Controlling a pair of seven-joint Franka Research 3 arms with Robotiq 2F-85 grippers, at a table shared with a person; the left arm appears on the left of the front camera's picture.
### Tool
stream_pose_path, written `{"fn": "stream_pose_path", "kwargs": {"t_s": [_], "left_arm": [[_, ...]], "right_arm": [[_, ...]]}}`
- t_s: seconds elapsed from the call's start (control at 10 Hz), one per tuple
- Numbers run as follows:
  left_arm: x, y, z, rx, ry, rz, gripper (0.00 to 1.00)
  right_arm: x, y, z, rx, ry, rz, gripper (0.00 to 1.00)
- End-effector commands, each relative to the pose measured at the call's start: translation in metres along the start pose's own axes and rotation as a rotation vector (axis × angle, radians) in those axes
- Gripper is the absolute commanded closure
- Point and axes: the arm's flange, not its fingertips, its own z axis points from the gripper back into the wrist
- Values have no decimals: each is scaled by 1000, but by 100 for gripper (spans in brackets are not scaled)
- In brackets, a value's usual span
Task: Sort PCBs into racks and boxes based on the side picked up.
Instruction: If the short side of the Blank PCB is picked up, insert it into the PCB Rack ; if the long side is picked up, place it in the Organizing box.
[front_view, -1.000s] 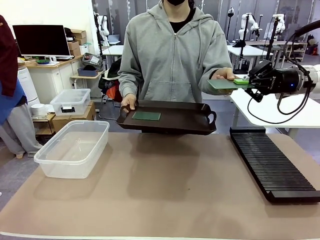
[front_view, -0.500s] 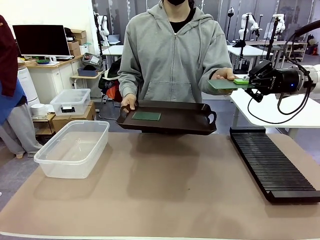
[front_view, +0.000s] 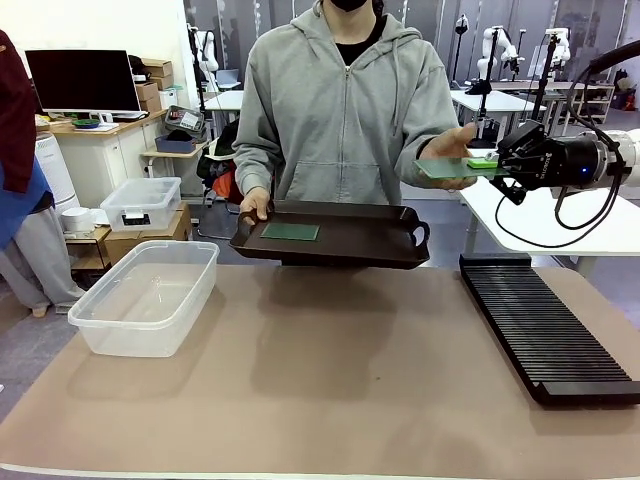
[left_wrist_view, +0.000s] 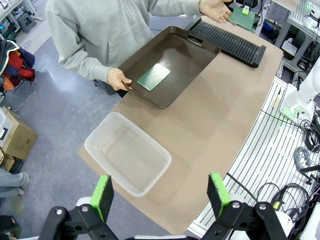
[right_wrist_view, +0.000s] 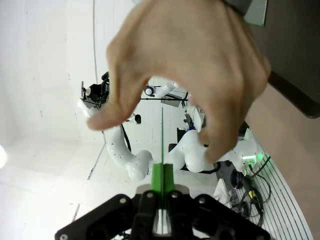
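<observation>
One PCB (front_view: 445, 168) is clamped by its end in the right gripper (front_view: 497, 160), held flat and sticking straight out past the fingertips; a person's open hand (front_view: 456, 140) is seen just above its far end. The left gripper (left_wrist_view: 161, 196) is held wide open, nothing between the pads. The second PCB (left_wrist_view: 154, 77) is seen far beyond those jaws, flat in the brown tray (left_wrist_view: 190, 52), the clear tub (left_wrist_view: 144, 136) lying nearer.

PCB (right_wrist_view: 162, 140) edge-on, far end seen between person's thumb and fingers
</observation>
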Motion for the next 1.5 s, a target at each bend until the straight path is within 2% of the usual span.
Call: {"fn": "stream_pose_path", "kwargs": {"t_s": [0.0, 0.8, 1.1, 1.3, 1.4], "left_arm": [[0, 0, 0, -1, -1, 6, 0], [0, 0, 0, -1, -1, 6, 0], [0, 0, 0, -1, -1, 6, 0], [0, 0, 0, -1, -1, 6, 0], [0, 0, 0, -1, -1, 6, 0]], "right_arm": [[0, 0, 0, 0, 0, 4, 100], [0, 0, 0, 0, 0, 0, 98], [-10, 22, 31, -52, -7, 262, 98], [-3, 26, 72, -210, -32, 532, 98], [-1, 27, 78, -255, -9, 633, 98]]}}
